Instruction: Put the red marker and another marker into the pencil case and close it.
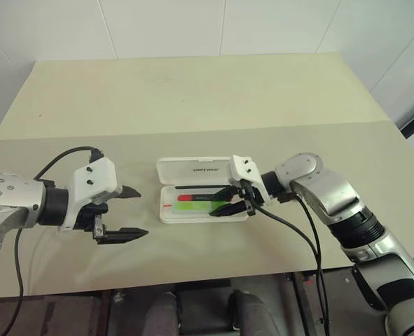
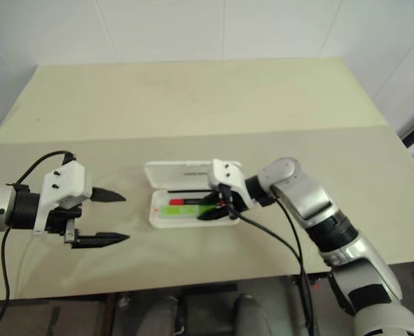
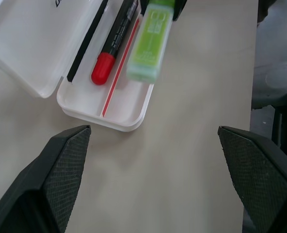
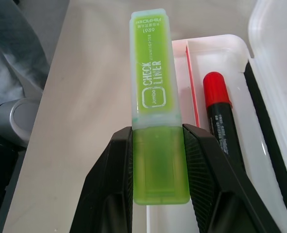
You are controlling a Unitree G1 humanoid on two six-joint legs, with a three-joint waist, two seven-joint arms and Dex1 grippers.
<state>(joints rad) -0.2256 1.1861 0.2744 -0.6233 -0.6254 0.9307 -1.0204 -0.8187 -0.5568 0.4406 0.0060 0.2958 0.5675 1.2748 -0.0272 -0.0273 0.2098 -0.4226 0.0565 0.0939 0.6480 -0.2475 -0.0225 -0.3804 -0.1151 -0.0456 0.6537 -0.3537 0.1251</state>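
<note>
The white pencil case [image 1: 166, 213] lies open in the middle of the table, its lid [image 1: 192, 169] folded back. The red marker [image 1: 191, 198], with a red cap and a black barrel, rests in the tray [image 4: 216, 46] alongside a red line. My right gripper [image 1: 219, 204] is shut on the lime-green highlighter [image 4: 153, 92], held by its darker end over the tray's near side. I cannot tell whether the highlighter touches the tray. My left gripper [image 1: 140, 212] stands open to the left of the case, nothing between its fingers.
The beige table [image 1: 192, 98] stretches far behind the case to a white wall. Its front edge [image 1: 192, 283] runs close below both grippers. Black cables hang from both wrists.
</note>
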